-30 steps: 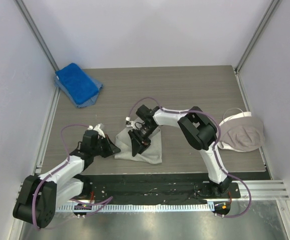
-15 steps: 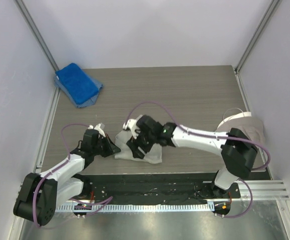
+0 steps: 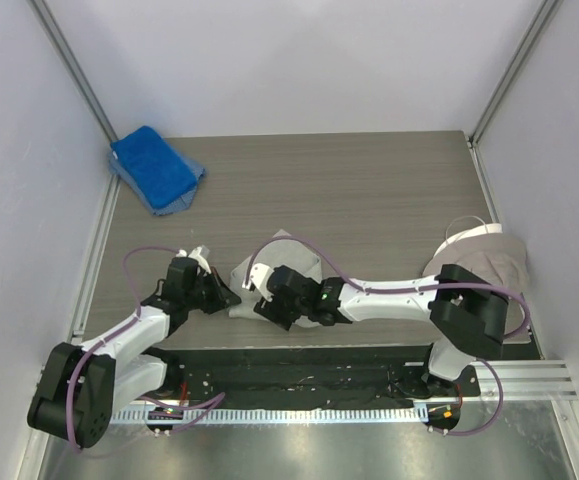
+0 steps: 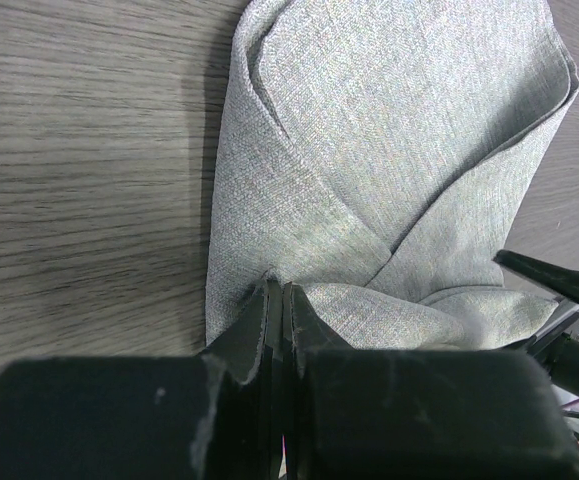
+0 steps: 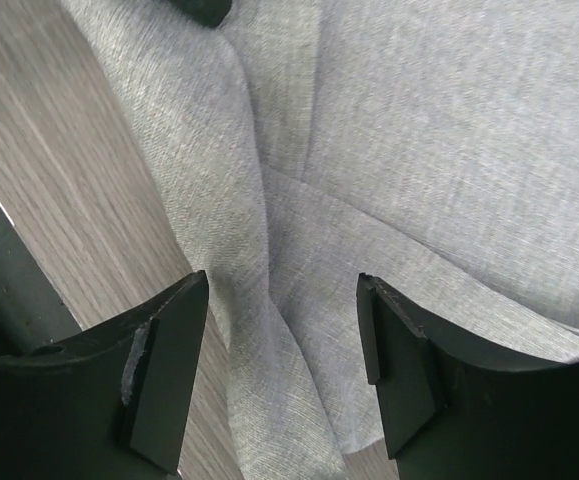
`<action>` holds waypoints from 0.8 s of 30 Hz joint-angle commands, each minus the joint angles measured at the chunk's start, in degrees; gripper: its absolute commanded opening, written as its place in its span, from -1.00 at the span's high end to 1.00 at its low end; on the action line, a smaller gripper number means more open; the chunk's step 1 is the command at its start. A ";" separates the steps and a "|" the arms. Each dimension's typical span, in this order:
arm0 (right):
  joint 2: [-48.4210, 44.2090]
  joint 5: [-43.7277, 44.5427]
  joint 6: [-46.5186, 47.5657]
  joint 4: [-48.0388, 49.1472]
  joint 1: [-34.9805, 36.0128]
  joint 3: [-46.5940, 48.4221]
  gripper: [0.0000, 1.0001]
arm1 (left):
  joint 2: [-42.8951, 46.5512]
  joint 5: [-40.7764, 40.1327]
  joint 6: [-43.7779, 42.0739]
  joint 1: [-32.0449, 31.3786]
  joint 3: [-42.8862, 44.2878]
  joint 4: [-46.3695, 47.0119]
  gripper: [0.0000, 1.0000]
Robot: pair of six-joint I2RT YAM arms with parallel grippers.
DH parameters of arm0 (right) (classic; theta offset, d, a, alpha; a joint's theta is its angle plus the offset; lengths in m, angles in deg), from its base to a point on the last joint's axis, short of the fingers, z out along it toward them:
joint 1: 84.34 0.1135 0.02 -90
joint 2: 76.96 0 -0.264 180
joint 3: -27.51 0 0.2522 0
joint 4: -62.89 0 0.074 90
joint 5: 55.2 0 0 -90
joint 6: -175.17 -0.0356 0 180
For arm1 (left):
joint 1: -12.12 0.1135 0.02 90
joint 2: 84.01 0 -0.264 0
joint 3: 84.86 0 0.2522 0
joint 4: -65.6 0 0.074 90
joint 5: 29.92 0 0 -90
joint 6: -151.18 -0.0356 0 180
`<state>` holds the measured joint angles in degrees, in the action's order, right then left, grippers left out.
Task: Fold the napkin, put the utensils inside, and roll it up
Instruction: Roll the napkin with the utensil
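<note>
The light grey napkin (image 3: 291,252) lies folded in overlapping layers at the table's near middle. It fills the left wrist view (image 4: 389,150) and the right wrist view (image 5: 419,150). My left gripper (image 3: 231,298) is shut, its tips (image 4: 277,290) pinched at the napkin's near-left edge. My right gripper (image 3: 267,308) is open, its jaws (image 5: 281,290) spread just above a diagonal fold near the napkin's front edge and holding nothing. No utensil is in sight.
A bright blue towel (image 3: 154,165) lies at the back left by the wall. A beige-grey cloth with a white edge (image 3: 484,262) lies at the right edge. The right arm stretches low across the table's front. The black front rail (image 3: 299,375) runs close in front of both grippers.
My right arm has swung toward the table's front, its gripper turning over the same part of the napkin. The napkin's layers have shifted. My left gripper has stayed put.
</note>
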<state>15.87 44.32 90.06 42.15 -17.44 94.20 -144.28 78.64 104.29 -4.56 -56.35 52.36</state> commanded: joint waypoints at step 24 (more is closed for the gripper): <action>15.88 -35.43 -4.70 -20.60 -12.92 15.18 0.64 | 0.67 -5.55 -3.39 0.25 5.65 -3.41 0.54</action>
<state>28.94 15.01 88.05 30.41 -28.66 106.15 -146.05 77.09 102.74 -4.61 -52.99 50.08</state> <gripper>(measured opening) 0.200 0.127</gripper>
